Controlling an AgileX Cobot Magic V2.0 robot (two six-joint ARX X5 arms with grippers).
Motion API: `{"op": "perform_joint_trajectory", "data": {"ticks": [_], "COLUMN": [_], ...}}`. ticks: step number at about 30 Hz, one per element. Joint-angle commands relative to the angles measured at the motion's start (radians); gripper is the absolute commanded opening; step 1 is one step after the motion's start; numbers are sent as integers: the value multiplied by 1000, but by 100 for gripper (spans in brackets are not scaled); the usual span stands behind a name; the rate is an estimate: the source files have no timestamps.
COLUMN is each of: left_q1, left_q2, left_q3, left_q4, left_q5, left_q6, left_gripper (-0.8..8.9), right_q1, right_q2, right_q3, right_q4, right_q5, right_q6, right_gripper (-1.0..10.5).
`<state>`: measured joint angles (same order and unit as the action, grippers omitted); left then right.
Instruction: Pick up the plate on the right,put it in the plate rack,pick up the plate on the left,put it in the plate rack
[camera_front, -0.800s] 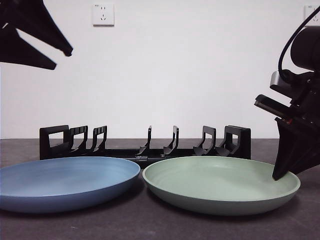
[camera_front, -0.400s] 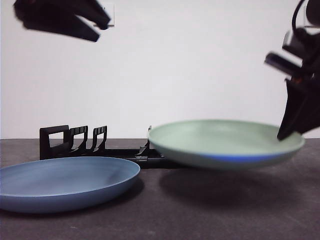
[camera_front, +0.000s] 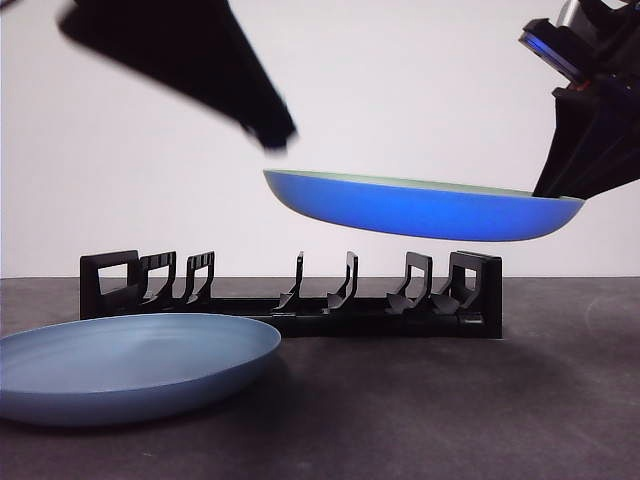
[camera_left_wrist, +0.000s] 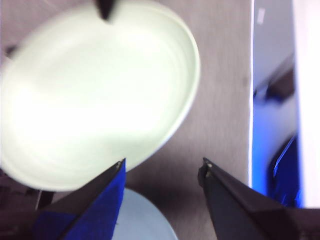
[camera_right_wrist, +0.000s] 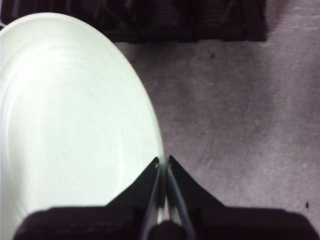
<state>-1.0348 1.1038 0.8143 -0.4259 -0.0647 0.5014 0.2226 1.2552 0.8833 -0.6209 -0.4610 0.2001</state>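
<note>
The right pincer (camera_right_wrist: 163, 165) is clamped on the rim of the pale green plate (camera_front: 425, 205), jaws nearly closed with only the thin rim between them. It holds the plate in the air, roughly level, above the black plate rack (camera_front: 290, 290), clear of the prongs. In the front view the plate's underside reads blue, probably a colour cast rather than its true shade.

The left pincer (camera_left_wrist: 162, 167) hangs high over the scene with jaws spread wide and nothing between them; it looks down on the green plate from near its free edge. That view is blurred, so I cannot tell how close the two are. The blue plate (camera_front: 130, 365) lies flat on the dark bench (camera_front: 450, 410), in front of the rack's left end.

The risks, as I judge them, come from the grip — one pinch at the rim, with the whole plate cantilevered away from it. A quick wrist turn to stand the plate on edge could let it pivot or slip out of the jaws. The plate must also drop between one pair of prongs; coming down skewed, it could ride on a prong top, shove the light rack along the bench, or tip over towards the blue plate
</note>
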Motion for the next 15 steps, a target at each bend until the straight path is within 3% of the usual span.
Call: {"op": "perform_joint_trajectory", "data": {"ticks": [1, 12, 15], "left_q1": [-37, -52, -53], "left_q2": [54, 173, 182], "left_q3": [0, 0, 0], "left_q4": [23, 103, 119], "left_q5": [-76, -52, -10], "left_q6": [58, 157, 159], "left_gripper": [255, 246, 106], "right_q1": [2, 3, 3], "right_q2": [-1, -1, -1], "right_q3": [4, 4, 4], "right_q4": [-20, -60, -63], "right_q5": [-8, -12, -10], "right_q6": [-8, -26, -27], "right_gripper": [-12, -12, -12]}}
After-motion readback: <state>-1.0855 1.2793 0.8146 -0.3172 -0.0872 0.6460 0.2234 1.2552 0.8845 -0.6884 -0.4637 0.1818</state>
